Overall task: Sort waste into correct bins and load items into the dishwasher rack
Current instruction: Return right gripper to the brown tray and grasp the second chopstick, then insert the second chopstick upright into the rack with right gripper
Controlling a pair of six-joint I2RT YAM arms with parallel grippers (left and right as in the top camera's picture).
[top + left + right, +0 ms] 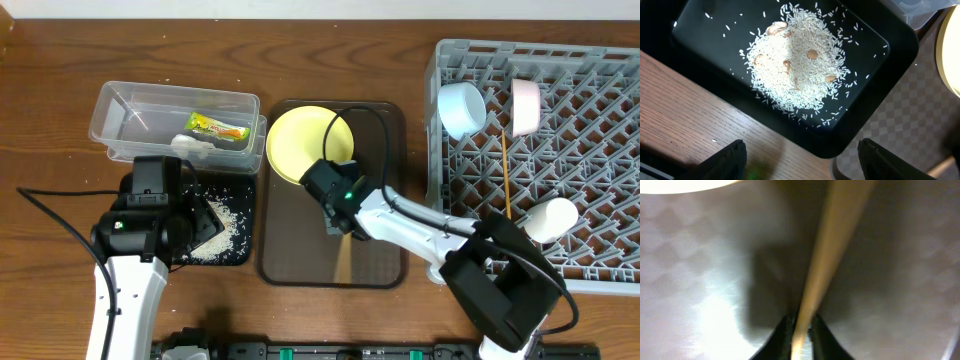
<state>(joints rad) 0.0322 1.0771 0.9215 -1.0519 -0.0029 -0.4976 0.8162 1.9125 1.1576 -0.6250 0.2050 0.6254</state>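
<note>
On the dark brown serving tray (290, 250), 6 o'clock of the round yellow plate (290, 150): wooden chopstick (835, 240), pinched in the closed right gripper (801, 325); left gripper (805, 160) held wide, empty.

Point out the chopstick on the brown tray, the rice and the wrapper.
chopstick (832, 255), right wrist view, mid-shaft.
rice (795, 65), left wrist view, middle of the pile.
wrapper (218, 128), overhead view, its middle.

A: Waste?
B: Rice grains (795, 65) heaped in the black tray (700, 35); wrapper (218, 128) and tissue (195, 148) in the clear tub (105, 110).
A: Dishes?
B: Blue bowl (461, 108), white bowl (526, 105), cup (552, 218), one chopstick (506, 175) in the grey rack (434, 120); yellow plate (300, 145) and second chopstick (835, 240) outside it.
</note>
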